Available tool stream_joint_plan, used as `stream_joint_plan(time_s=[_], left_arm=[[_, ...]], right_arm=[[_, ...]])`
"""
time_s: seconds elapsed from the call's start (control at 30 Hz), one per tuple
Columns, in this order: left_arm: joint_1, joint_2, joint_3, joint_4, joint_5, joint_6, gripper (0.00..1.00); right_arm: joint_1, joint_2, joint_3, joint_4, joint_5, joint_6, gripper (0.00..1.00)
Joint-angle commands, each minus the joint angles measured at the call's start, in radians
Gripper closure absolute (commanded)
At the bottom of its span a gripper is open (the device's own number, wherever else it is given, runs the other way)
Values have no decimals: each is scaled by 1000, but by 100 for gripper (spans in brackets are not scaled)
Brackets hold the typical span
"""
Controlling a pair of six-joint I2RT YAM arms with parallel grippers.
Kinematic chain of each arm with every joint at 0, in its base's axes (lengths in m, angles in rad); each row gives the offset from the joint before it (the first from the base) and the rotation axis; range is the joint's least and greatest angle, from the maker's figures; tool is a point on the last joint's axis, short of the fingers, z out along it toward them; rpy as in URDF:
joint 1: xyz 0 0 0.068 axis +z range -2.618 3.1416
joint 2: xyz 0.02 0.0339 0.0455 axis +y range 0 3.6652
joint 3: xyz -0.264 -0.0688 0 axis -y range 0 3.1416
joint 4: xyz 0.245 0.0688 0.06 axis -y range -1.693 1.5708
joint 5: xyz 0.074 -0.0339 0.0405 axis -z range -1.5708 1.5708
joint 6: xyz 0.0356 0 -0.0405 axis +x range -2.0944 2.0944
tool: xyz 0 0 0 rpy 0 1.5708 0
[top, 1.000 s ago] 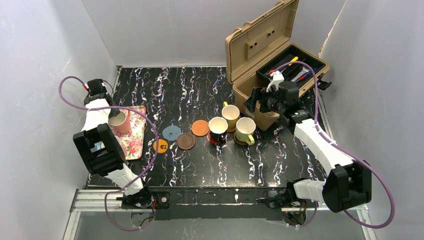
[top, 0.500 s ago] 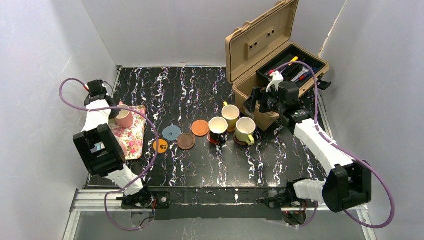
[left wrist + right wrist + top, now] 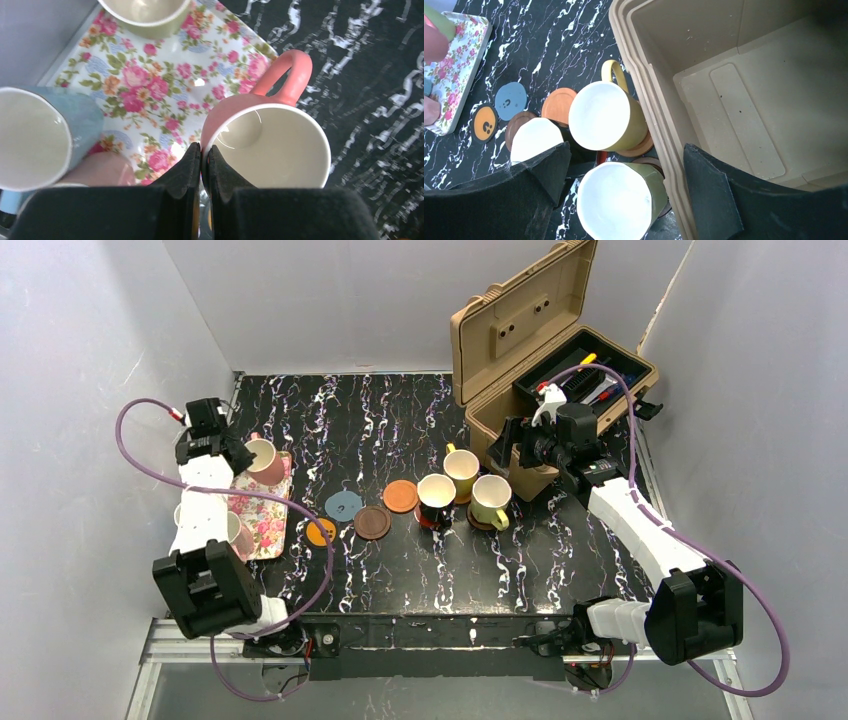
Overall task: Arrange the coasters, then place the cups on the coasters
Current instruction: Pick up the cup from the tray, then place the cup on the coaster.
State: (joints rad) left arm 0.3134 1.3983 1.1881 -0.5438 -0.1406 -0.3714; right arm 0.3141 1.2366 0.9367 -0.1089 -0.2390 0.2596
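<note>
Clearly, left jaws pinching pink cup (image 3: 272, 147) rim in wrist view, tiny overhead, right jaws spread.

From my remote station I count seven cups. Three stand mid-table, right of centre: a black cup (image 3: 437, 490), a yellow cup (image 3: 461, 468) and a lime cup (image 3: 491, 497). Four are at the left, at the tray: a pink cup (image 3: 270, 147), a second pink cup (image 3: 100, 170) that is partly hidden, a pale blue cup (image 3: 35, 137) and a green cup (image 3: 145, 12).

I count seven coasters. Four lie bare, left of the three cups: a grey-blue coaster (image 3: 343, 505), an orange coaster (image 3: 320, 532) with a dark mark, a dark brown coaster (image 3: 371, 522) and an orange-brown coaster (image 3: 401, 496). Three more show only as edges, one under each mid-table cup.

There is one floral tray (image 3: 160, 95) at the left, and one tan case (image 3: 510, 330), open, at the far right.
</note>
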Motion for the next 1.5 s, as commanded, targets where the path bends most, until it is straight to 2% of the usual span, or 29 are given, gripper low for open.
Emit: stream_joint_plan(time_s=[0.0,0.2,0.33,0.7,1.17,1.47], left_arm=[[-95,-85,13,-31,8,-119,100],[-240,-131,-21,-47,6,-314,100],[-379,-136,-17,-75,-71,-428,100],[-675,-2,92,-239,-258,-672,100],[-835,200,275,-367,-338,-813,100],[-895,246,288,-375,-356,-862,100]], right_arm=[[-6,-31,16,2,4,11,9],[-6,-51,15,-9,27,17,9],[-6,-69,13,-15,44,19,9],[-6,-107,5,-32,61,14,8],[-6,-140,-6,-45,76,12,8],[-6,-152,-8,-56,84,6,8]])
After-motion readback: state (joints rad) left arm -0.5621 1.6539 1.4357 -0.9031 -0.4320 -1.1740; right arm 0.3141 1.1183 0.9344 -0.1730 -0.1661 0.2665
